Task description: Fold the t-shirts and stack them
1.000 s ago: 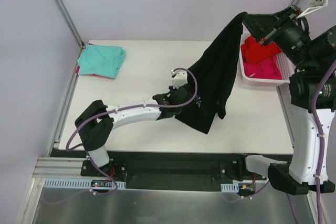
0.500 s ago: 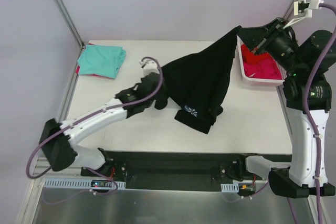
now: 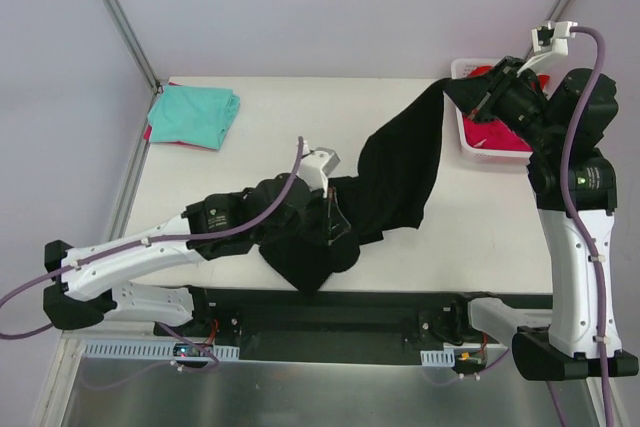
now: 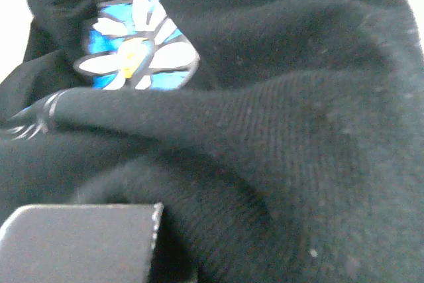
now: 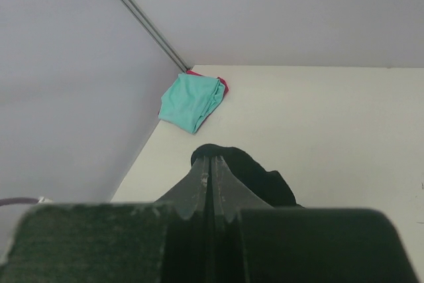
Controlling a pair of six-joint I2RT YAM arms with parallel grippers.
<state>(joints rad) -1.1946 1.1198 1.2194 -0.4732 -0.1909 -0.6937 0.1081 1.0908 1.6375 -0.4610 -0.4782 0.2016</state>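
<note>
A large black t-shirt (image 3: pixel 400 162) stretches slantwise over the table between both grippers. My right gripper (image 3: pixel 473 97) is raised by the basket and shut on the shirt's upper corner; in the right wrist view the fingertips (image 5: pixel 212 164) pinch black cloth (image 5: pixel 252 173). My left gripper (image 3: pixel 335 227) is raised over the middle of the table, shut on the bunched lower part. The left wrist view is filled with black cloth and the blue-and-white flower print (image 4: pixel 136 54), with one finger (image 4: pixel 79 240) at the bottom left. A folded teal t-shirt (image 3: pixel 195 112) lies at the far left corner on a red-pink one (image 3: pixel 151 133).
A white slotted basket (image 3: pixel 492 154) at the far right edge holds red and pink t-shirts (image 3: pixel 495 132). The right arm's upright column (image 3: pixel 575 257) stands at the right side. Purple walls and a metal post (image 3: pixel 120 17) close the back and left.
My left gripper shut on the black t-shirt and swung toward the near edge, lifting the lower part. The right gripper dropped lower, still holding the top corner.
</note>
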